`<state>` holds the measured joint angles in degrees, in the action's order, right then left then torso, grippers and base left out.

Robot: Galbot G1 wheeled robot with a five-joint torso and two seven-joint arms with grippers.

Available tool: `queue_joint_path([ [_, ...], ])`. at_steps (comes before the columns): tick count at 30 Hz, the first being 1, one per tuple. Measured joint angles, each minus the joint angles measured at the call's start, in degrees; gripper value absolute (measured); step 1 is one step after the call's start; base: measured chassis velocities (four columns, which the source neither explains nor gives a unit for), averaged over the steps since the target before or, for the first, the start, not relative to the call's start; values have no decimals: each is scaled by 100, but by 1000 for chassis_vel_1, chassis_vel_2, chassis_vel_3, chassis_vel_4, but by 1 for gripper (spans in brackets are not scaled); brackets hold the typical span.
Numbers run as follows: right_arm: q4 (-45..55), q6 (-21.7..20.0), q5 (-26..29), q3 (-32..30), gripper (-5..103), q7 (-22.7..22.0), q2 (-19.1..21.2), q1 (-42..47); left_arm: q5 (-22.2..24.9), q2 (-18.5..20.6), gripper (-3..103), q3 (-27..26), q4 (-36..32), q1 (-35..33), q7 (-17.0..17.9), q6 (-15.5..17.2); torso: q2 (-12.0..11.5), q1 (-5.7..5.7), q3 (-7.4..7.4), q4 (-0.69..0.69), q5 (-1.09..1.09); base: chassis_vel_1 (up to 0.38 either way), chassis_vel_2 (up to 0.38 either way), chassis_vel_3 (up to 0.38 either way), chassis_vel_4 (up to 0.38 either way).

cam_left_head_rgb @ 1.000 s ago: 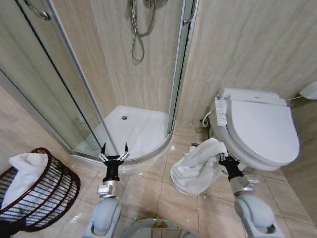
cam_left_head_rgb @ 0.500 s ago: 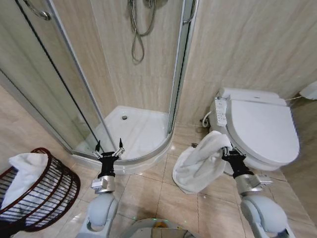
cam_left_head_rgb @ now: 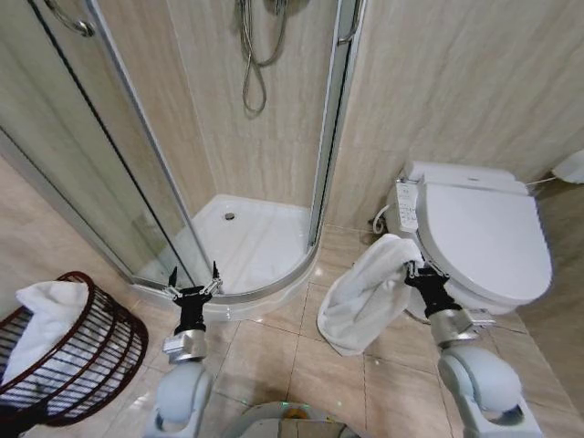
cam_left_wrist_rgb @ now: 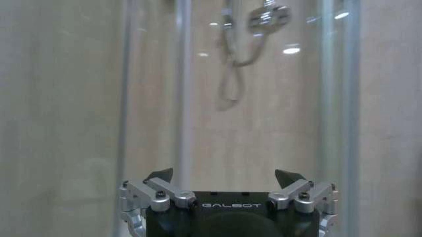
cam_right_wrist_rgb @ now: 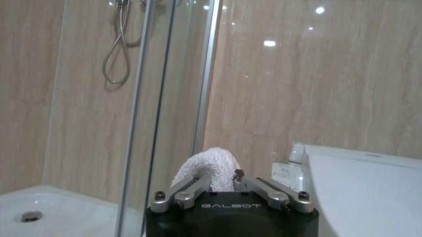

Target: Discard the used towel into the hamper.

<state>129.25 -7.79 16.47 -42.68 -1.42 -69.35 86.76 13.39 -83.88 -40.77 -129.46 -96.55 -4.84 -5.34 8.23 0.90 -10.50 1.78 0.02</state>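
Between the right gripper's (cam_left_head_rgb: pixel 412 271) pinched fingers (cam_right_wrist_rgb: pixel 197 183), beside the toilet (cam_left_head_rgb: pixel 484 237), the towel (cam_left_head_rgb: pixel 365 297) hung white and crumpled above the floor. Far left stood the hamper (cam_left_head_rgb: pixel 91 342); the left gripper (cam_left_head_rgb: pixel 192 284) spread empty.

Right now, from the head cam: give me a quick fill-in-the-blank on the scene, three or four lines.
1. The right end effector is shut on a white ____.
2. The left end effector is ____ and holds nothing.
3. The hamper sits on the robot's ____ side.
4. The hamper already holds a ____ towel.

Missing words: towel; open; left; white
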Motion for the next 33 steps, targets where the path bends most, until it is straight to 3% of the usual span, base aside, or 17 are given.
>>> queue_joint_path([
  [1,0,0,0,0,6,0,0,0,0,0,100,0,0,0,0,0,0,0,0,0,0,0,0,0,0],
  [3,-68,113,39,-24,6,51,-30,24,200,-1,100,-229,11,-6,-670,-54,0,0,0,0,-4,0,0,0,0],
  [5,-97,232,116,-64,6,121,-21,117,374,-33,100,-208,-24,-29,-850,-16,0,0,0,-1,-4,0,0,0,0],
  [9,-173,400,115,-134,6,207,-9,186,309,-78,100,-80,-133,-107,-826,123,0,0,0,-2,-2,0,0,0,0],
  [14,-243,656,103,-277,6,258,16,297,-298,-59,100,253,-397,-390,-536,396,0,0,0,-1,-1,0,0,0,0],
  [19,-247,849,89,-348,6,308,23,444,-525,-214,100,394,-481,-606,-273,330,0,0,0,-1,-3,0,0,0,0],
  [24,-140,1021,30,-327,6,337,-77,569,-694,-497,100,407,-620,-901,-135,-27,0,0,1,-1,-1,0,0,0,0],
  [33,-7,917,18,-301,6,292,-76,509,-855,-615,100,453,-565,-795,-25,-64,0,0,0,-1,-3,0,0,0,0],
])
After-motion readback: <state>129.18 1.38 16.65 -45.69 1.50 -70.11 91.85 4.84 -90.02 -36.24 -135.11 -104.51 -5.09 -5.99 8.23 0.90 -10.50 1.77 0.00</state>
